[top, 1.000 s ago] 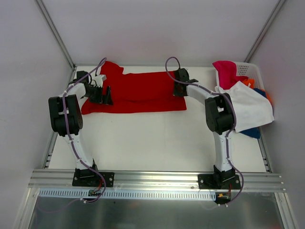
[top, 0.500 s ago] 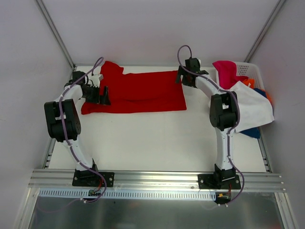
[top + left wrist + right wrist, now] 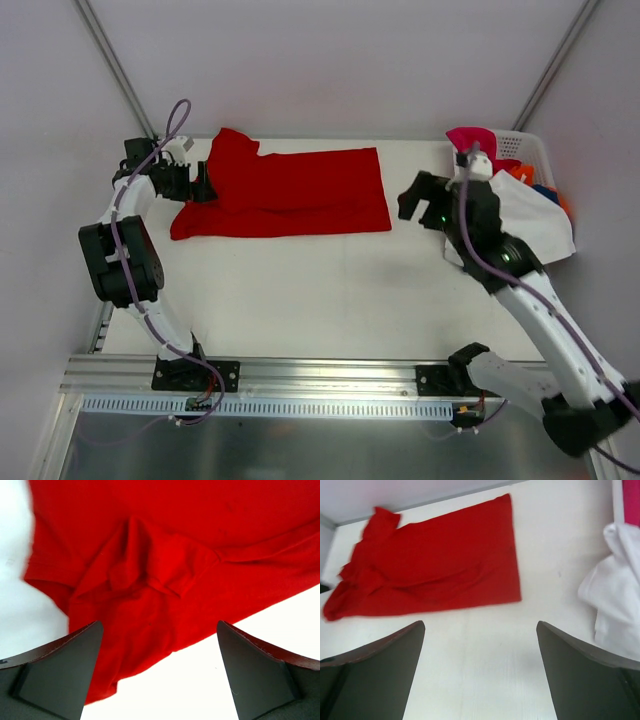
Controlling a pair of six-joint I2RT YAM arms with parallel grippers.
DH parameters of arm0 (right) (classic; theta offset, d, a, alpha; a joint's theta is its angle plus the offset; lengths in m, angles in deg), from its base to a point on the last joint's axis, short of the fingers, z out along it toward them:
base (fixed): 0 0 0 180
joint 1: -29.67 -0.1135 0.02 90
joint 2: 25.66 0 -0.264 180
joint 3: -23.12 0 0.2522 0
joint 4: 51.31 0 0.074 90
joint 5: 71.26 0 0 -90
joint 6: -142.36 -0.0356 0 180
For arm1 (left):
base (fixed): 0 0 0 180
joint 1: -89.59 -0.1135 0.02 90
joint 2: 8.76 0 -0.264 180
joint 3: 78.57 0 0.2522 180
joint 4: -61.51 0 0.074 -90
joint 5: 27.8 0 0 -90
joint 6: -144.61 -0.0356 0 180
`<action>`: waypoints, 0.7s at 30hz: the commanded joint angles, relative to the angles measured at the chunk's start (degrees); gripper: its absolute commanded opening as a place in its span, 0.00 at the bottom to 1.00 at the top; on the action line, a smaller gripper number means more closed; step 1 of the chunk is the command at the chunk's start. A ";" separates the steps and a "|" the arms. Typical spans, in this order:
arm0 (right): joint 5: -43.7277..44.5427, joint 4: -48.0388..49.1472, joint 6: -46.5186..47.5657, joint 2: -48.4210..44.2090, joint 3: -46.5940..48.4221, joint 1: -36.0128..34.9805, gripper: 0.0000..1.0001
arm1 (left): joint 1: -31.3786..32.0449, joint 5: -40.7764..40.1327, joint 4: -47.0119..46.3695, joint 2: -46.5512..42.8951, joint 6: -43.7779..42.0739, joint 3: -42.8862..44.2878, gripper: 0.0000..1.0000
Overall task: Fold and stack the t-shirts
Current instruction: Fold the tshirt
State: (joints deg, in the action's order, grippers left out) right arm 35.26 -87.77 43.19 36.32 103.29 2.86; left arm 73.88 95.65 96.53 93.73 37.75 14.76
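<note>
- Overhead, 1 red t-shirt (image 3: 290, 195) lies partly folded along the far side of the table (image 3: 320, 300). The left gripper (image 3: 200, 182) sits at its sleeve end. The right gripper (image 3: 420, 200) hovers just beside the other end, near the white t-shirt (image 3: 525, 225) draped over the basket (image 3: 530, 142).
- Left wrist: fingers (image 3: 60, 675) are spread apart and empty above a bunched sleeve (image 3: 160, 575). Pinching only 1 layer could undo the fold.
- Right wrist: fingers (image 3: 375, 675) are wide apart, holding nothing. A careless swing could snag the white t-shirt.
</note>
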 commanded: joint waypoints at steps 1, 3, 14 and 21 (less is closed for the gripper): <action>6.42 -8.84 -6.36 -13.25 -8.73 -5.77 0.99 | 0.32 4.60 0.28 4.81 1.66 1.11 0.98; 8.09 -12.52 -8.40 -22.28 -11.12 -7.99 0.99 | 0.24 5.39 0.28 7.35 1.92 2.95 0.97; 3.70 -18.09 -4.56 -19.45 -9.92 -8.97 0.99 | -0.99 4.87 0.37 17.63 0.34 24.63 0.99; -4.55 -13.61 0.11 -5.38 -5.67 -2.82 1.00 | -1.35 2.41 0.28 29.41 -2.47 43.98 0.99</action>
State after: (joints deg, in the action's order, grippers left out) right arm 35.50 -104.10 40.13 28.56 95.62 -2.01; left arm 73.21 99.00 97.23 117.78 37.57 51.91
